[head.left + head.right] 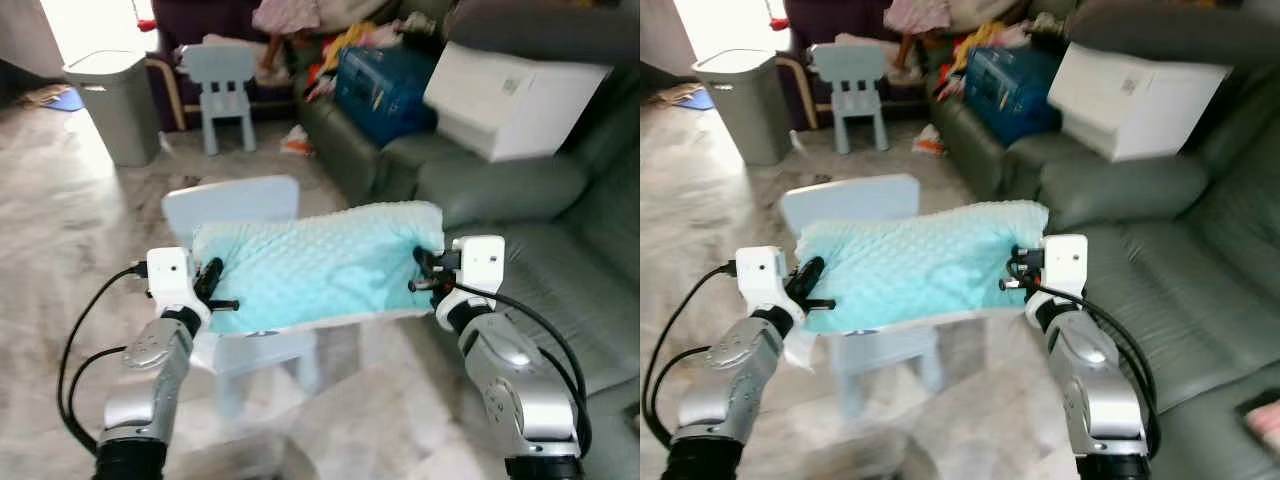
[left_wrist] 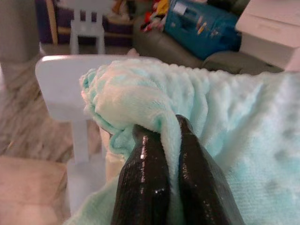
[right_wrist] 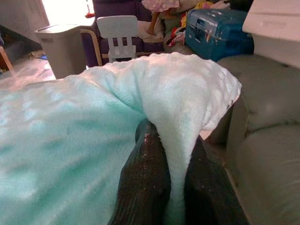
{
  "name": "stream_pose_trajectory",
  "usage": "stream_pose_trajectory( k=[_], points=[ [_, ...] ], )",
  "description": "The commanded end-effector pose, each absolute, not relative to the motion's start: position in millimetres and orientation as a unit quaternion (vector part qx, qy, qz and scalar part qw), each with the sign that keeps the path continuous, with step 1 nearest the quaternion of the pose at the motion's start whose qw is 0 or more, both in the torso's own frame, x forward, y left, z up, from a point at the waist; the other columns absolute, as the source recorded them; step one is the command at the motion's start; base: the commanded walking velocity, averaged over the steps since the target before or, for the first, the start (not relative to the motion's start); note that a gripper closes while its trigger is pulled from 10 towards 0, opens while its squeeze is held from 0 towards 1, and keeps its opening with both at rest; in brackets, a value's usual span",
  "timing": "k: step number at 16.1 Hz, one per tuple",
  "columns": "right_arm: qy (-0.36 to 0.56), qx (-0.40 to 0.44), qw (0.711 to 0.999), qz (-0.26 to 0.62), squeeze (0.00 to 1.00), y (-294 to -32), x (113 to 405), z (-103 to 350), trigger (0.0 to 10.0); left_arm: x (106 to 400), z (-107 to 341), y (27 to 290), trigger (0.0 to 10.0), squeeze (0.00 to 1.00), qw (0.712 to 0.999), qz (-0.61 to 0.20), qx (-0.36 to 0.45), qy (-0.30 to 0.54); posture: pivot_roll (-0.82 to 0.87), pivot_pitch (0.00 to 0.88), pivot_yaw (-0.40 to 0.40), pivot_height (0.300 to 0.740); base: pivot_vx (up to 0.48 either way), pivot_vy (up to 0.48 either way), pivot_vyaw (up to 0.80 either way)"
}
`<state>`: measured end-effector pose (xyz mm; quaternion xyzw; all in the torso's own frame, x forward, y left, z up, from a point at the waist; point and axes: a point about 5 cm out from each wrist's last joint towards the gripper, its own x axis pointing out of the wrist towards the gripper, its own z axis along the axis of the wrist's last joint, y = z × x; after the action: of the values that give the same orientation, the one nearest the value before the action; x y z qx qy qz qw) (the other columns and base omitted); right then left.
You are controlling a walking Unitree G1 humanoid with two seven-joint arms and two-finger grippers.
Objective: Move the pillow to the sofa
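The two silver arms reach forward from the bottom of the head views, and between them hangs the pillow (image 1: 320, 265), a mint-green dotted cushion held up in the air. The left gripper (image 2: 168, 154) pinches a fold of fabric at the pillow's left end, its two black fingers (image 2: 143, 183) pressed together on the cloth. The right gripper (image 3: 171, 159) does the same at the right end, its fingers (image 3: 145, 183) clamped on a bunched corner. The pillow hangs just above the seat of a small pale chair (image 1: 235, 205), whose backrest rises behind it. The grey-green sofa (image 1: 560, 260) stands just to the right. Further back on the sofa sit a white box (image 1: 510, 95) and a blue bag (image 1: 385, 90). A grey bin (image 1: 115, 100) and a second small chair (image 1: 222, 90) stand close together across the marble floor (image 1: 60, 220).
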<state>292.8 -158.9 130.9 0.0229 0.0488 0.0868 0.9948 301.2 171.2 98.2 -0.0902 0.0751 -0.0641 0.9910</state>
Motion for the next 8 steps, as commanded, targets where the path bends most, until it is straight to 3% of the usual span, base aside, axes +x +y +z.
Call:
stream_pose_trajectory(
  k=[1,3,8],
  points=[
    [0.037,0.024,0.996,0.073,0.00,-165.6,292.5,136.3,10.0,303.8,105.5,164.9,10.0,0.00,0.992,-0.080,-0.076,0.056,-0.16,0.000,-0.008,0.740,0.000,0.000,0.00],
    [0.037,0.024,0.996,0.071,0.00,-165.5,292.2,136.0,10.0,305.1,107.5,164.9,10.0,0.00,0.993,-0.085,-0.061,0.050,-0.16,0.000,-0.005,0.740,0.000,0.000,0.00],
    [0.039,0.023,0.997,0.068,0.00,-166.8,291.6,135.7,10.0,306.6,107.3,165.3,10.0,0.00,0.992,-0.086,-0.079,0.047,-0.16,0.000,-0.004,0.740,0.000,0.000,-0.75]
  ],
)
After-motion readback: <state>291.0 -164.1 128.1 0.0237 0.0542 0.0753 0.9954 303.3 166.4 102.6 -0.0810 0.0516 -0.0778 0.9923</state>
